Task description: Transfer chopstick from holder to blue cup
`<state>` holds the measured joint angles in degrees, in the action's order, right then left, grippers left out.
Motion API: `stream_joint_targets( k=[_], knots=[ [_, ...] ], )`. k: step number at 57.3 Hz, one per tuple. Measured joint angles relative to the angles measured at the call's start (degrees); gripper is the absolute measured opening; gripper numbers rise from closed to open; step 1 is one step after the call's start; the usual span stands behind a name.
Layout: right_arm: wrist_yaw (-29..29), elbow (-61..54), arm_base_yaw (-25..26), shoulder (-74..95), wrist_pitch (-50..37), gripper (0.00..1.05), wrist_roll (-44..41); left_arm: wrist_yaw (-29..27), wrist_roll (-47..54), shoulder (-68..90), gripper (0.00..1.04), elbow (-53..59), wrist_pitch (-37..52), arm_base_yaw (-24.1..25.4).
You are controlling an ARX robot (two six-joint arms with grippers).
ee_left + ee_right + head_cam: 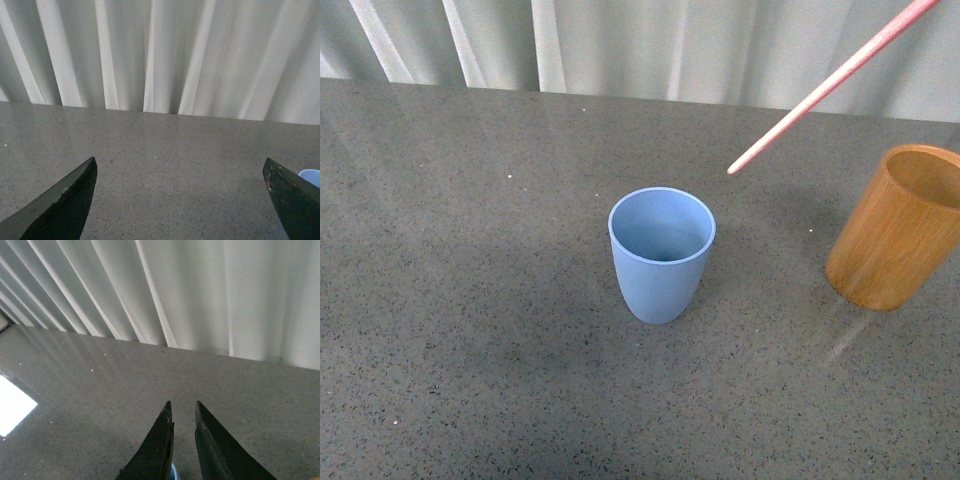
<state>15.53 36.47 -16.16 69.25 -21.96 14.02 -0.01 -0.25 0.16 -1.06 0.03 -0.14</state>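
Observation:
A pink chopstick (830, 87) hangs in the air at the upper right of the front view, slanting down-left, its tip above and right of the blue cup (661, 252). The blue cup stands upright and empty mid-table. The orange-brown wooden holder (899, 228) stands at the right edge and looks empty. My right gripper (182, 409) is shut on the chopstick; the grip itself is out of the front view and the stick does not show between the fingers in the right wrist view. My left gripper (180, 167) is open and empty above bare table; a sliver of the blue cup (311, 176) shows beside one finger.
The grey speckled table (470, 300) runs back to a white pleated curtain (620, 40). A bright white patch (12, 407) lies on the table in the right wrist view.

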Motion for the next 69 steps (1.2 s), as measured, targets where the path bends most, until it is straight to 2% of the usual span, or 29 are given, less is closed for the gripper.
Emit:
stream_joint_targets(
  k=[13, 32, 48, 52, 53, 57, 61, 69],
  knots=[
    [-1.09, 0.04, -3.91, 7.3, -3.39, 0.13, 0.35, 0.0, 0.0, 0.0, 0.98, 0.0, 0.0, 0.0],
    [-2.62, 1.2, -5.22, 13.18, -4.28, 0.13, 0.26, 0.0, 0.0, 0.0, 0.98, 0.0, 0.0, 0.0],
    [-3.72, 1.31, -5.22, 15.04, -5.44, 0.58, 0.39, 0.0, 0.0, 0.0, 0.98, 0.0, 0.0, 0.0],
    [-5.51, 1.31, -4.42, 13.81, -6.16, 0.71, 0.59, 0.0, 0.0, 0.0, 0.98, 0.0, 0.0, 0.0],
    [-8.2, 1.09, -4.42, 13.4, -7.52, 0.72, -0.07, 0.0, 0.0, 0.0, 0.98, 0.0, 0.0, 0.0],
    [-22.93, -2.47, -3.72, 10.27, -17.9, 0.61, -5.35, 0.04, 0.02, 0.0, 0.98, 0.0, 0.0, 0.0],
    [-30.36, -6.12, -2.1, 6.25, -23.06, 0.5, -9.51, -0.17, 0.0, 0.0, 0.98, 0.0, 0.0, 0.0],
    [-29.62, -14.29, 1.7, -0.44, -25.16, 0.25, -12.87, 0.04, 0.0, -0.04, 0.98, 0.0, 0.0, 0.0]
  ],
)
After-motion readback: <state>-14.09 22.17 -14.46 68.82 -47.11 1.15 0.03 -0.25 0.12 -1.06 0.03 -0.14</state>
